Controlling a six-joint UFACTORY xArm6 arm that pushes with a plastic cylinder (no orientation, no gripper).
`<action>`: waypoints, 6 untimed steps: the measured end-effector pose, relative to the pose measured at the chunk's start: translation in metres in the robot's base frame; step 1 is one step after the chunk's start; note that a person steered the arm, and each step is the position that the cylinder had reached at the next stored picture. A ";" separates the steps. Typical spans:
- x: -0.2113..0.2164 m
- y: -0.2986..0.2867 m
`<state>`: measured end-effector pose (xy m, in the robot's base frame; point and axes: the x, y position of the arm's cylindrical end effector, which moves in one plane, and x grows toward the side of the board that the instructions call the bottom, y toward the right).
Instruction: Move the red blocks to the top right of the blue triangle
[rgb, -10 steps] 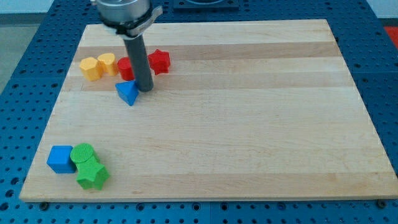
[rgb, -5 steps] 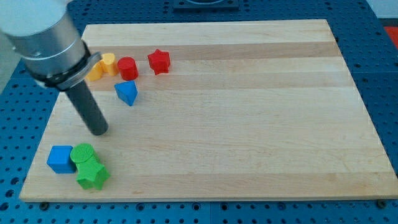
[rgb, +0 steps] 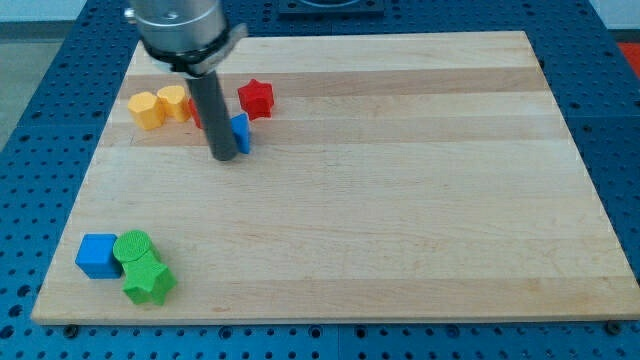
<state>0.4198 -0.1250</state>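
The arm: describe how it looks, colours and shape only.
A broad silver-grey metal cylinder comes in from the view's top, ringed by a dark collar at its base. A straight, dark grey, round rod hangs from it, ending in my tip. No cables or markings show.

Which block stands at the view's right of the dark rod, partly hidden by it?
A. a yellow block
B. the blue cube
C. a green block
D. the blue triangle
D: the blue triangle peeks out at the rod's right edge, just above my tip, below the red star.
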 end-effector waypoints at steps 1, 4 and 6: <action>0.000 0.000; 0.004 -0.056; -0.040 -0.057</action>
<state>0.3799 -0.1819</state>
